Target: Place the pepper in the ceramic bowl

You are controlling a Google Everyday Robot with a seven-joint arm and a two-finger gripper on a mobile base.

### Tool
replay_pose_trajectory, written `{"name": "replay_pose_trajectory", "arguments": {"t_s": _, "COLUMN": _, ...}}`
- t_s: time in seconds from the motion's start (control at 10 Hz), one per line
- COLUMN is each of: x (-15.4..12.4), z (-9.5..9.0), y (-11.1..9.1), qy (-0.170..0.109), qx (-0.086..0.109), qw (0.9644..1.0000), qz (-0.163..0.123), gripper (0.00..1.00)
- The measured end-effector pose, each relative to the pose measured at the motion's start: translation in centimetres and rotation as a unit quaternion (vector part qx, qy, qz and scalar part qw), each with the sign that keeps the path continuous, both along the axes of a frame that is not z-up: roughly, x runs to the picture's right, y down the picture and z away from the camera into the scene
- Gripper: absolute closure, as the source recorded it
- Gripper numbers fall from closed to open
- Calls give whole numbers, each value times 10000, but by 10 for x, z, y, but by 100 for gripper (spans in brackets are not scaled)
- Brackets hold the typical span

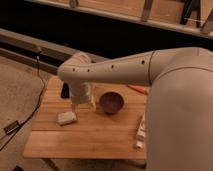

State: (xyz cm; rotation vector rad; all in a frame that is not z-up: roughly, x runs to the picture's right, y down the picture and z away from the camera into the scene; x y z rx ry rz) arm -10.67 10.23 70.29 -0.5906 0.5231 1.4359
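The dark purple ceramic bowl point(111, 102) stands near the middle of the wooden table point(90, 137). The small orange-red pepper point(137, 90) lies on the table behind and to the right of the bowl, partly hidden by my arm. My arm crosses the view from the right and bends down at the table's left. My gripper point(81, 101) hangs just left of the bowl, over the table's left half, far from the pepper. The pale cup-like shape point(90, 101) right at the gripper is its own finger.
A pale rectangular block point(66, 118) lies front left of the gripper. A black object point(65, 90) lies at the table's back left. A white item point(141, 131) lies at the right edge. A cable point(30, 107) runs over the floor on the left.
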Motion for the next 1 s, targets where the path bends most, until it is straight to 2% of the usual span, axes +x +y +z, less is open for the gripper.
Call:
{"name": "replay_pose_trajectory", "arguments": {"t_s": 0.5, "x": 2, "z": 2, "y": -5, "qy": 10, "qx": 22, "qw": 10000, "qz": 63, "gripper": 35}}
{"name": "replay_pose_trajectory", "arguments": {"t_s": 1.0, "x": 43, "z": 33, "y": -56, "qy": 206, "qx": 224, "qw": 9987, "qz": 415, "gripper": 35}}
